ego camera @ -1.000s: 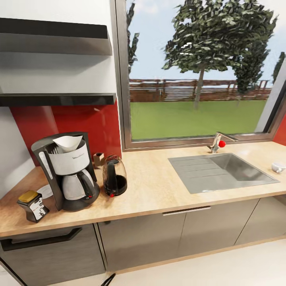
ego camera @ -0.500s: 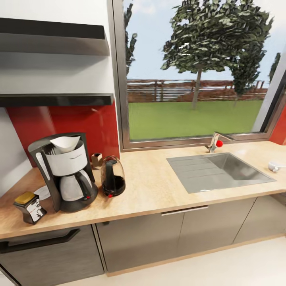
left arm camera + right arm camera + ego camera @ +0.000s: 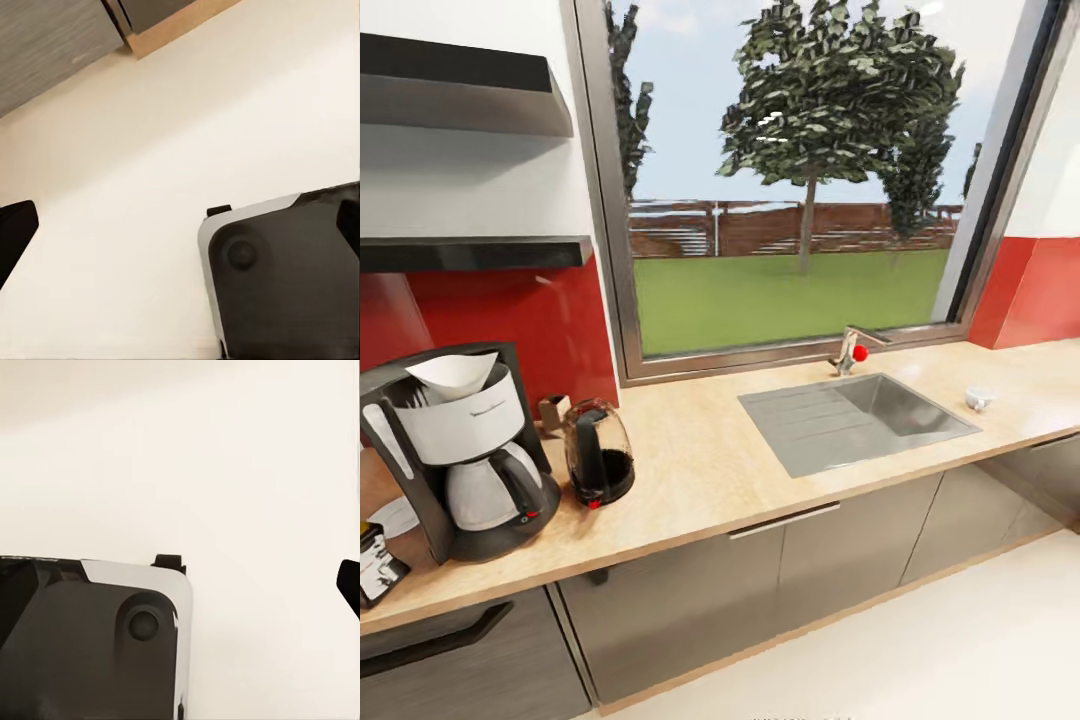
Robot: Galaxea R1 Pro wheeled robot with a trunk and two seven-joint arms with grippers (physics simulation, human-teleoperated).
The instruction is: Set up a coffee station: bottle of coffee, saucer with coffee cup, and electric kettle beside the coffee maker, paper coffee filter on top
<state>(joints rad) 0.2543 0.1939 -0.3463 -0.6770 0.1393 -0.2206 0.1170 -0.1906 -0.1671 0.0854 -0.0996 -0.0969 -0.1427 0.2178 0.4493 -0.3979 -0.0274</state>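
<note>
Now | paper coffee filter [image 3: 452, 372] atop coffee maker [image 3: 460, 450] | electric kettle [image 3: 598, 453] beside

We see a bright, evenly lit kitchen, daylight pouring in through the window [image 3: 790, 190]. The counter [image 3: 700, 470] shows only faint, soft shadows beside the kettle [image 3: 598, 455] and coffee maker [image 3: 460, 450]. Straight lines lean outward toward the head view's edges. The render is slightly soft, with blurred fine detail. Both wrist views are pale, flat and low in contrast.
</note>
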